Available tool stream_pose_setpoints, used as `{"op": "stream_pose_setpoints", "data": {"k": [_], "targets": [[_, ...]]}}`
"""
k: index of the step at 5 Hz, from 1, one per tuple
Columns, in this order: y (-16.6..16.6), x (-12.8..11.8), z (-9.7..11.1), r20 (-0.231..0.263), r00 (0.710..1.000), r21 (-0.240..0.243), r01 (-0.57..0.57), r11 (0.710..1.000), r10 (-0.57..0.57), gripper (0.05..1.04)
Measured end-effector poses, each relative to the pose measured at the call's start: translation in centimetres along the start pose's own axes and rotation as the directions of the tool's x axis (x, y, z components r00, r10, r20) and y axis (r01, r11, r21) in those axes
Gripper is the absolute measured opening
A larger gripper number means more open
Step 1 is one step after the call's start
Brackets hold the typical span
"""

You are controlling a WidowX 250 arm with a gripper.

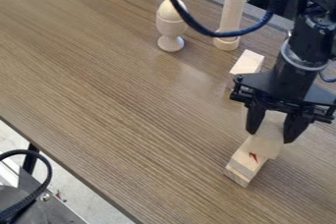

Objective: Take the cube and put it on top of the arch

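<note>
Camera view: claw closed around pale block at wood stack. Risk: off-centre release, block tips off the narrow top.

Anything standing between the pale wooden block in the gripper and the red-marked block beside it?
Nothing visible. The pale block, between the fingers of the gripper, overlaps the red-marked block in this view; whether they touch, I can't tell.
</note>
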State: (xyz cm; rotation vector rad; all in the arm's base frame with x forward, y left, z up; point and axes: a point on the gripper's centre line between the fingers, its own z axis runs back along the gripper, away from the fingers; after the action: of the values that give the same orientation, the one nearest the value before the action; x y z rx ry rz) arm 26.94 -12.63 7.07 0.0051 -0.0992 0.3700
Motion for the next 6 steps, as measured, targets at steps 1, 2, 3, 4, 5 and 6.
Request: {"op": "stream_pose_setpoints", "data": {"k": [1, 2, 3, 4, 5, 6], "targets": [[0.4, 0.9, 1.5, 0.020, 0.999, 0.007, 0.033, 0.999, -0.033, 0.534], [1.2, 2.9, 3.3, 0.032, 0.995, -0.014, 0.096, 0.995, -0.095, 0.534], [1.9, 5.7, 4.6, 0.058, 0.975, -0.016, 0.218, 0.976, -0.217, 0.534], [2.2, 7.6, 3.8, 0.033, 0.942, 0.000, 0.333, 0.943, -0.333, 0.534], [2.5, 9.7, 2.8, 0.034, 0.913, 0.021, 0.406, 0.914, -0.407, 0.534], [2.4, 10.9, 2.0, 0.038, 0.899, 0.024, 0.435, 0.900, -0.436, 0.534]]}}
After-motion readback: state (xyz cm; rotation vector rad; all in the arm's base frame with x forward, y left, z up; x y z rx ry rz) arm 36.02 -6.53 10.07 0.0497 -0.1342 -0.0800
